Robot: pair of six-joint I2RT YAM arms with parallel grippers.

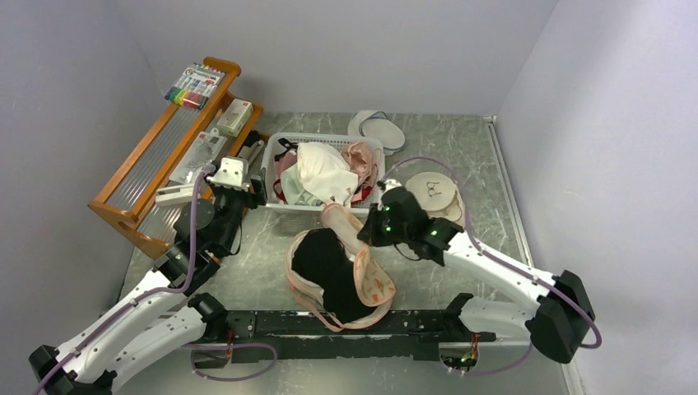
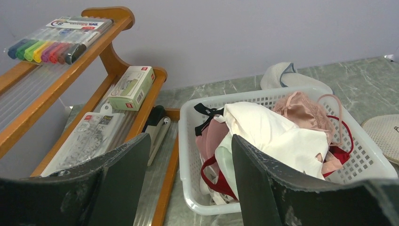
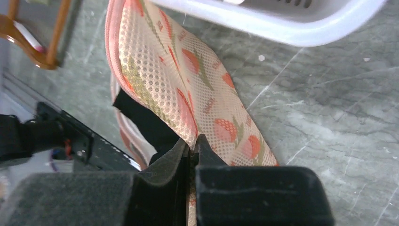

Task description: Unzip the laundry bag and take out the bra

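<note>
Now right claw point(image 3: 193, 142) pinches laundry bag point(image 3: 179, 80) flap — left claw point(image 2: 188, 141) gapes wide.

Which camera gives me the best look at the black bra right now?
Top external: the bra lies exposed inside the opened laundry bag. Right wrist catches only a black sliver under the lifted flap; left wrist misses it entirely.

The right gripper point(image 3: 193, 143) was pinched tight on the edge of the peach-pink mesh laundry bag with orange-red flowers point(image 3: 179, 80). A soft black bra point(image 3: 150, 125) showed beneath its flap, and a white plastic basket point(image 3: 282, 23) stood near.
</note>
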